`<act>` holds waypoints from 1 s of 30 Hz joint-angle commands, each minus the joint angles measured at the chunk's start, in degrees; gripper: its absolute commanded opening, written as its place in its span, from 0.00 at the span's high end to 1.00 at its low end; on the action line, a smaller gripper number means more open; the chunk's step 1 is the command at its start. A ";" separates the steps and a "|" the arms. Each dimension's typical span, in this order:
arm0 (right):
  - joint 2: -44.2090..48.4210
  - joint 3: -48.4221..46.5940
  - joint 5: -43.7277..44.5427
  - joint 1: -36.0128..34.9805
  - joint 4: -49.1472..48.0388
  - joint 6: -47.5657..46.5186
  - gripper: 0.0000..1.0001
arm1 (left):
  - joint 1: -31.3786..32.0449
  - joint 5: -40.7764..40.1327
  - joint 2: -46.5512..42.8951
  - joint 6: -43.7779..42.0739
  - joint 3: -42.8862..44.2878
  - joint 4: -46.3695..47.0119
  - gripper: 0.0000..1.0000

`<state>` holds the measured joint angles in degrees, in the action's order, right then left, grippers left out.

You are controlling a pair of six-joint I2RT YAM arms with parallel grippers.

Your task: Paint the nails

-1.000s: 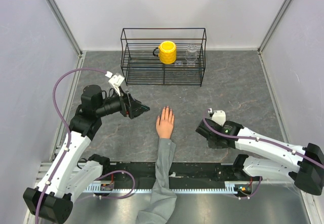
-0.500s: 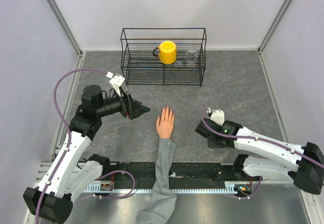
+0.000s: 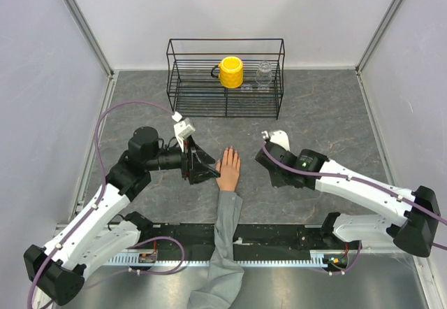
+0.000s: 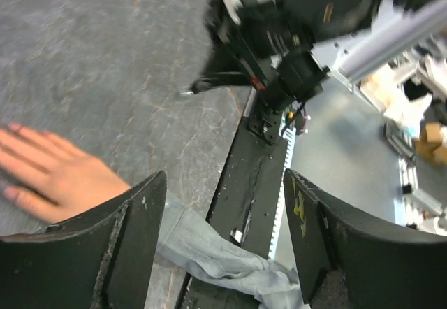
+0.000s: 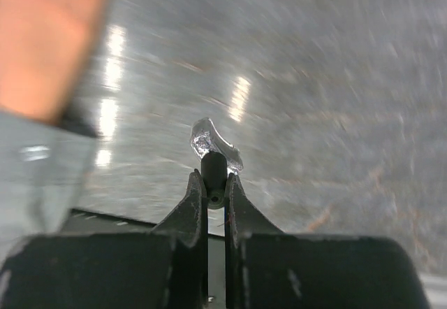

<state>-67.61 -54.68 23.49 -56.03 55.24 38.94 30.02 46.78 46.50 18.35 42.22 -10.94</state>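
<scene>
From the top external camera I look steeply down from above and behind both arm bases, across the whole surface (image 3: 328, 113) to the wire rack (image 3: 225, 78) by the far wall. It is my widest, farthest view. The left wrist camera sits well above the surface and rolled over, looking out between the fingers of the left gripper (image 4: 223, 176) toward the right arm (image 4: 293, 36) and the black rail (image 4: 251, 176) at the near edge. The right wrist camera is the nearest, looking steeply down on the surface just past the right gripper (image 5: 214, 176), and its picture is blurred. All three views share the mannequin hand (image 3: 228, 169) and its grey sleeve (image 3: 225, 232).
</scene>
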 commanded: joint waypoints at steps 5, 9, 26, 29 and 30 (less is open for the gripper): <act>0.64 -14.14 -21.71 -0.13 -5.85 -15.73 1.00 | 5.92 3.39 -2.91 -13.67 -3.37 9.36 0.19; 1.25 -16.42 -25.06 -0.22 -5.59 -17.05 1.00 | 7.24 8.14 -1.15 -18.26 -1.88 8.75 0.15; 1.17 -21.26 -31.31 -0.22 -7.52 -17.23 1.00 | 10.94 5.50 6.85 -25.56 0.67 8.74 0.21; 0.56 -22.05 -33.24 -0.04 -7.69 -17.23 1.00 | 10.94 5.51 7.55 -25.73 0.32 9.18 0.21; 0.47 -22.31 -33.59 -0.13 -7.69 -17.32 1.00 | 10.94 5.42 7.81 -25.82 0.15 9.18 0.21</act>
<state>-67.44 -73.80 -7.40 -56.03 49.76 22.37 40.64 52.03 53.32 -4.25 41.71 -4.12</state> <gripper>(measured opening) 0.048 0.796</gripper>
